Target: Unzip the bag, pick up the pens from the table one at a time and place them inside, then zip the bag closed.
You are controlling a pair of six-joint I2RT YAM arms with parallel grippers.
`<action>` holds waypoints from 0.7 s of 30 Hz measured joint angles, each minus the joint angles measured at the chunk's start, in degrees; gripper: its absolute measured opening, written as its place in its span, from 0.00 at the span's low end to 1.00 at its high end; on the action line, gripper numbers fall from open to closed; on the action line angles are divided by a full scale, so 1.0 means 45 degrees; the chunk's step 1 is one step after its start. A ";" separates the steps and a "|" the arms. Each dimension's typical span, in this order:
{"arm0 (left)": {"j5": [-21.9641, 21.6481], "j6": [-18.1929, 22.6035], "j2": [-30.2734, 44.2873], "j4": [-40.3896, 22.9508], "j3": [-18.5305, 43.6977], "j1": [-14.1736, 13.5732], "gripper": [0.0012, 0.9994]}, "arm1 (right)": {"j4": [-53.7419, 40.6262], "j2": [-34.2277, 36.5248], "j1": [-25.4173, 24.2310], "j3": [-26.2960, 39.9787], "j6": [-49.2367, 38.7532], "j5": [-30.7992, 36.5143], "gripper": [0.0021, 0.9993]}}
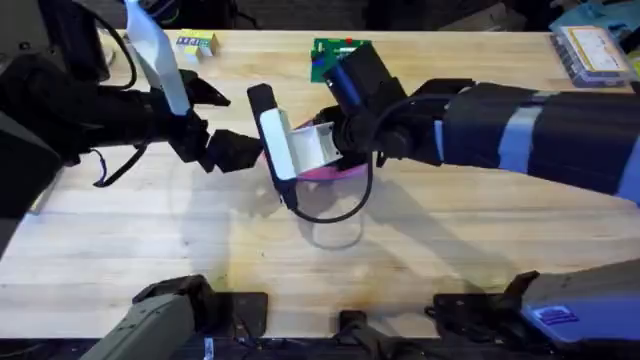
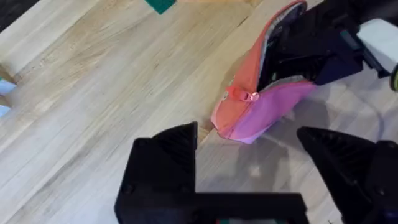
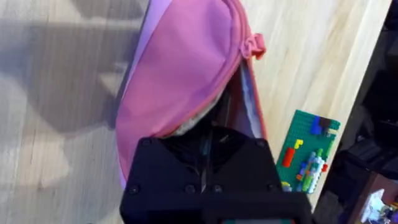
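Two robot arms meet over the middle of a large light wooden butcher-block counter [image 1: 150, 260], both working at one soft pink fabric pencil pouch [image 2: 261, 109] that lies on the counter near its centre. The pouch's top zipper is open along at least the stretch that shows, and the seam gapes so that the bluish-grey lining is visible inside.

The right gripper [image 3: 208, 146] reaches in from the right and appears pushed into the mouth of the pouch; its black fingers disappear between the two fabric edges. This looks like the moment of placing a pen, or of holding the mouth apart, but no pen can be made out, so I cannot tell which. This gripper is closed, though the fabric hides its tips.

The left gripper [image 2: 249, 158] comes in from the left and hovers just beside the end of the pouch. It is spread wide and holds nothing, with the pink end ahead of its fingers. The small pink zipper pull [image 2: 239, 94] sits at that end, close ahead of the gripper. My judgement is that the left arm is placed here to steady the pouch or to take the pull.

A green toy-brick board with small coloured parts [image 3: 308, 152] lies on the counter beyond the pouch, apart from it.
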 joint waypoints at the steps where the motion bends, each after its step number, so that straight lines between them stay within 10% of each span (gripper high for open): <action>1: 0.0000 0.0000 0.0000 -0.0005 0.0000 0.0000 0.99 | 0.0011 0.0043 0.0000 0.0000 0.0000 -0.0027 0.03; 6: 0.0000 0.0000 0.0000 0.0000 0.0000 0.0000 0.99 | 0.0034 0.0062 0.0000 0.0000 0.0010 -0.0058 0.06; 13: 0.0000 0.0000 0.0000 -0.0004 0.0000 0.0000 0.99 | 0.0340 0.0058 -0.0010 0.0227 0.0125 -0.0092 0.97; 21: 0.0000 0.0000 0.0000 -0.0002 0.0000 0.0000 0.99 | 0.0226 0.0058 -0.0051 0.0270 0.0859 -0.0082 1.00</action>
